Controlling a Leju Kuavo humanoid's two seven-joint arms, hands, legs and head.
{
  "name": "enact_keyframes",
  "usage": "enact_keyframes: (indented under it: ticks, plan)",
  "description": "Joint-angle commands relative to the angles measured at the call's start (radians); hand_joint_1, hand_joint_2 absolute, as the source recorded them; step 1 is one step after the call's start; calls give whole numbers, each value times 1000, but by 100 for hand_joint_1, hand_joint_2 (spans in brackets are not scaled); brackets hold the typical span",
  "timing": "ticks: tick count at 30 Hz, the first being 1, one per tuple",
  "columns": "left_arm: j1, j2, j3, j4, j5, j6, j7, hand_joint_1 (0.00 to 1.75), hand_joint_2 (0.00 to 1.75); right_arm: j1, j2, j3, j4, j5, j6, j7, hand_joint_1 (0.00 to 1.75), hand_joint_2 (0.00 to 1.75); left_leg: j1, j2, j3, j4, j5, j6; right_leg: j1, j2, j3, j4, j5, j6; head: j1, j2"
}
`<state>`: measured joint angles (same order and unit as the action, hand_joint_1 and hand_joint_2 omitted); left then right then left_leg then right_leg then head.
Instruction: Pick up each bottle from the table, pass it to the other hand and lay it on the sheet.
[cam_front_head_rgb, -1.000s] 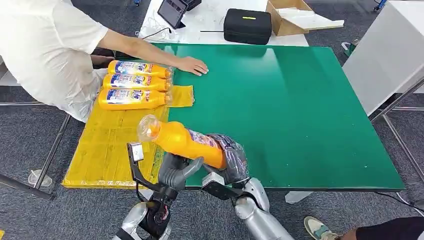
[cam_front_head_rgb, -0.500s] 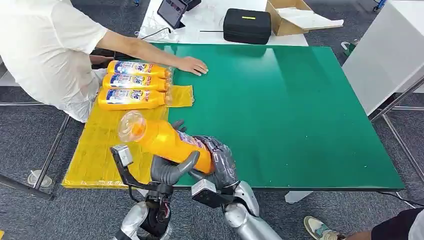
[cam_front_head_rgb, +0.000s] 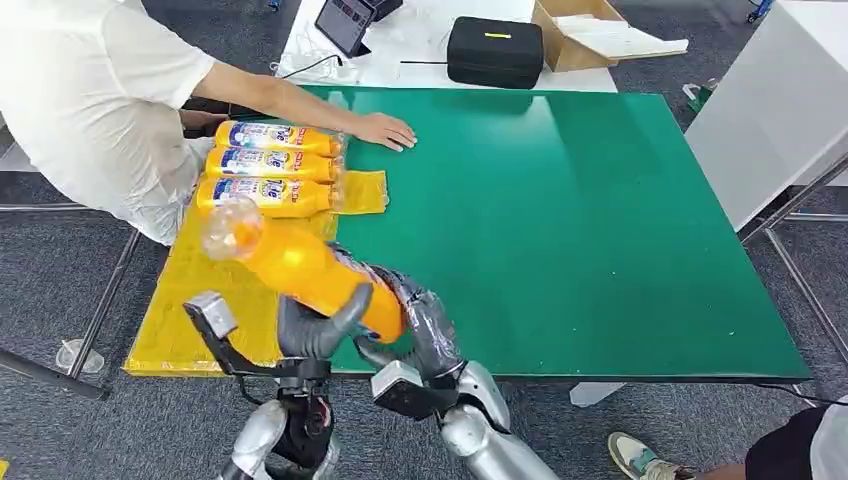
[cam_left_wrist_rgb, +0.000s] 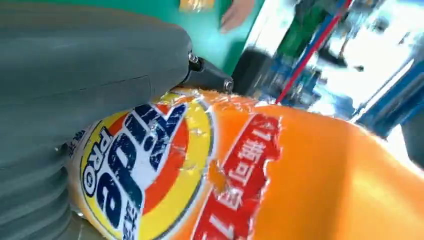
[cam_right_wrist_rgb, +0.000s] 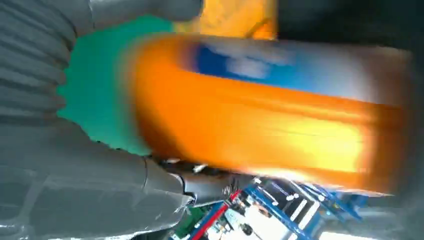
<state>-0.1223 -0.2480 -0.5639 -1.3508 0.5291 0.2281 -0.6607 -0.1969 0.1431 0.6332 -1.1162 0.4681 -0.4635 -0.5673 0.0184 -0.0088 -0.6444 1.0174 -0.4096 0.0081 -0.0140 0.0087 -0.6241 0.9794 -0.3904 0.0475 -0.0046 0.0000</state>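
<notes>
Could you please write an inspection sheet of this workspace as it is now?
Surface: green table; yellow sheet covers its left end.
Job's things: three orange bottles lie side by side on the sheet's far part; a fourth bottle is held in the air, cap toward the sheet.
Clutter: nothing seen on the green table.
Hands: left hand and right hand both grip the fourth bottle.
Cables: thin cable on the white table behind.
Surroundings: a person's hand rests on the green table near the bottles; black case, cardboard box and tablet behind; a shoe on the floor.
</notes>
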Motion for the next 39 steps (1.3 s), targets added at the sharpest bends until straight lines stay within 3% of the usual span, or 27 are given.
enact_keyframes:
  ticks: [1,7,10,11,14,15,17,18,19,20,22,23,27,39]
  plan:
    - [-57,13,44,-2,0,3,1,175,175,10,-27,20,39,-2,2,2,0,175,0,1,2,-1,-1,0,0,0,2,0,0,-1,0,0]
    - [-59,13,45,3,-2,6,3,175,175,8,-27,19,42,0,1,2,0,175,0,0,4,-1,-1,1,0,-2,4,0,-1,-2,0,0]
    - [-72,24,48,41,-110,112,-3,175,175,23,-27,18,58,30,-36,-12,0,175,0,0,6,-1,-2,1,0,-1,6,0,-2,-2,0,0]
    - [-80,26,72,70,-142,154,0,175,175,35,-31,18,64,46,-63,-21,0,0,0,0,5,-1,-1,0,0,-2,5,-1,-1,-2,0,0]
    - [-118,24,202,149,-152,231,38,175,175,69,-28,-46,82,144,-235,-32,0,0,0,-1,8,-3,-1,0,0,-3,9,-2,-2,-2,0,0]
    - [-128,28,225,159,-140,233,50,175,175,81,-19,-80,78,175,-235,-40,0,0,0,-1,6,-3,0,0,0,-2,6,-2,-1,-2,0,0]
    - [-166,53,268,190,-151,231,53,175,175,136,57,-295,34,294,-235,-131,0,0,0,0,5,-2,0,0,0,-2,5,-2,-1,-2,0,0]
    - [-202,95,220,251,-352,341,17,175,175,157,69,-327,-25,314,-235,-131,0,0,0,0,7,-2,-1,0,0,-2,7,-1,-1,-2,0,0]
    - [-225,118,189,310,-505,419,33,175,175,162,65,-324,-46,294,-235,-131,0,0,0,-1,4,-1,0,0,0,-2,4,0,-1,-2,1,0]
    - [-271,141,163,453,-680,462,156,175,175,180,74,-355,-103,301,-235,-131,0,0,0,0,6,-2,-1,0,0,-2,5,0,-1,-2,0,0]
    - [-325,138,246,650,-1094,470,226,175,175,192,72,-362,-172,262,-235,-131,0,0,-1,-4,7,-3,1,0,0,-5,7,-1,-2,-3,0,0]
    - [-356,137,254,727,-1157,470,239,175,175,194,78,-374,-191,268,-235,-131,0,0,-1,-2,5,-3,1,0,-1,-3,5,-1,-1,-2,0,0]
    - [-446,165,218,851,-1277,447,322,175,175,207,94,-387,-237,256,-235,-131,0,0,0,0,5,-1,1,0,0,-1,5,0,-1,-2,1,0]
    - [-472,203,156,841,-1401,326,411,175,175,225,98,-392,-268,229,-235,-131,0,0,0,2,4,0,0,0,1,0,3,1,-1,-2,1,0]
